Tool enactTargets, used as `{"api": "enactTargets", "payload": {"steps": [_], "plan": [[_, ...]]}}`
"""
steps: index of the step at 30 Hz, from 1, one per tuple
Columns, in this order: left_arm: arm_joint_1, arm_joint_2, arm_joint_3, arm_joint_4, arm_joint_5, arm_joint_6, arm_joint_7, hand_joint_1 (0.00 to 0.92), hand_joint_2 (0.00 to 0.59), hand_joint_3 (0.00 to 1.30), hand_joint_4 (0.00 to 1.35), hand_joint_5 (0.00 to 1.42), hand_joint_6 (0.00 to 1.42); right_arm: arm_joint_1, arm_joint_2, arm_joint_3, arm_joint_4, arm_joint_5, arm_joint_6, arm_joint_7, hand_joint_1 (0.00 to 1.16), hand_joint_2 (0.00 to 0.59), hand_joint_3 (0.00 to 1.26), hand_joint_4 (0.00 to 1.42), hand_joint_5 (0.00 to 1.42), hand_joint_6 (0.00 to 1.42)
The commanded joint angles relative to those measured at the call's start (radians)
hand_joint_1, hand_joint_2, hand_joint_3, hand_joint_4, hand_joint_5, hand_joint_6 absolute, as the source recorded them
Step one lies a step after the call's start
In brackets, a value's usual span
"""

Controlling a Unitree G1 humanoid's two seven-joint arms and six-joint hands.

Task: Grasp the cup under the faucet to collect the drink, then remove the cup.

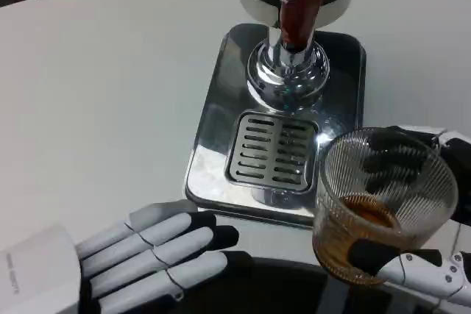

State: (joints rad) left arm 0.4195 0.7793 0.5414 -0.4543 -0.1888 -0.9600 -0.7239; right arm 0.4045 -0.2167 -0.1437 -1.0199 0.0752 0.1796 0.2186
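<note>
I see the cup (383, 207) held in my right hand (423, 215): dark fingers show through the ribbed glass on its far side, and one finger lies across the lower front, so the hand wraps around it. The cup stands upright, its long axis vertical, with brown drink in the bottom. It is now to the right and nearer to me than the drip grate (272, 148), just over the front right corner of the steel tray (213, 108), so it is no more under the faucet (288, 71) with its red lever (298, 12). I judge the drink is collected and the coming move is only to carry the cup nearer to me and keep it level. My left hand (147, 251) is held open above the table (96, 86), fingers stretched and holding nothing, near the tray's front edge. The right hand is cut off by the picture edge, and the cup is clear of the table.
</note>
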Motion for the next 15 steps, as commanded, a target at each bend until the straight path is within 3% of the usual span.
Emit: {"api": "enactTargets", "payload": {"steps": [1,15], "plan": [[0.014,0.016,0.013,0.007,-0.002,-0.018,-0.002,0.000,0.066,0.06,0.00,0.00,0.00,0.002,-0.007,0.014,-0.027,0.020,-0.010,0.002,0.94,0.176,0.65,0.73,0.79,0.67],[0.015,0.016,0.019,0.007,-0.009,-0.009,0.003,0.000,0.069,0.06,0.00,0.00,0.00,0.000,-0.015,0.043,-0.027,0.014,-0.014,-0.007,0.94,0.180,0.65,0.73,0.80,0.67]]}}
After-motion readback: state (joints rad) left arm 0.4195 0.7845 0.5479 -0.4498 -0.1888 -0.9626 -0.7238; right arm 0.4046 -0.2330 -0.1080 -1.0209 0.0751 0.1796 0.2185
